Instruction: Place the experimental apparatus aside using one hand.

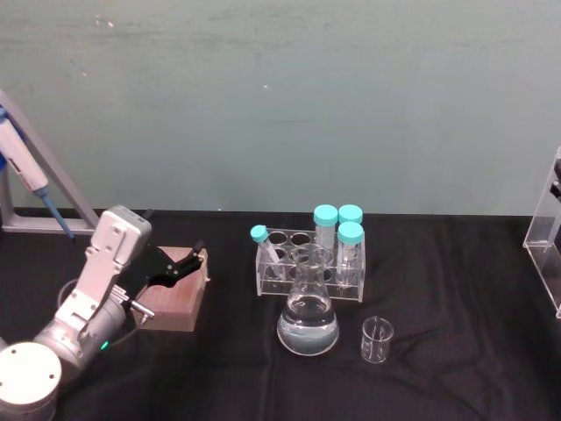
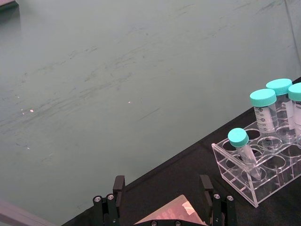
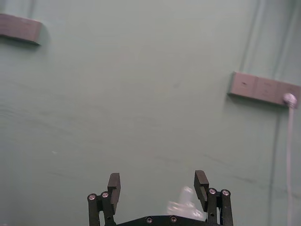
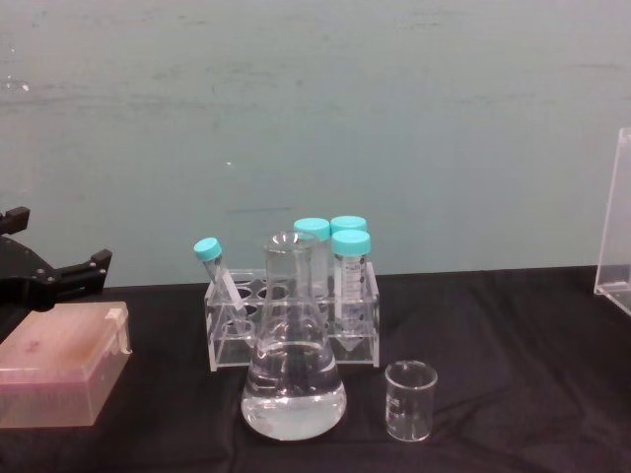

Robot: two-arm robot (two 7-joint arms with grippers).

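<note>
The large conical flask (image 1: 308,317) (image 4: 293,370), holding clear liquid, stands mid-table. A small glass beaker (image 1: 377,340) (image 4: 409,399) sits just to its right. A clear acrylic stand (image 1: 545,237) (image 4: 613,246) is at the table's right edge. My left gripper (image 1: 193,257) (image 2: 162,186) is open, well to the left of the glassware, hovering over the far end of a brownish box (image 1: 175,298) (image 2: 171,216) (image 4: 59,360). One of its black fingers (image 4: 79,273) reaches in above the box. My right gripper (image 3: 157,185) is open with nothing in it and faces the green wall.
A clear tube rack (image 1: 272,279) (image 2: 244,181) (image 4: 232,340) with several teal-capped tubes stands right behind the flask. A blue-and-white pipette (image 1: 22,167) hangs on a grey stand at the far left. Black cloth lies open in front of the flask and to the right of the beaker.
</note>
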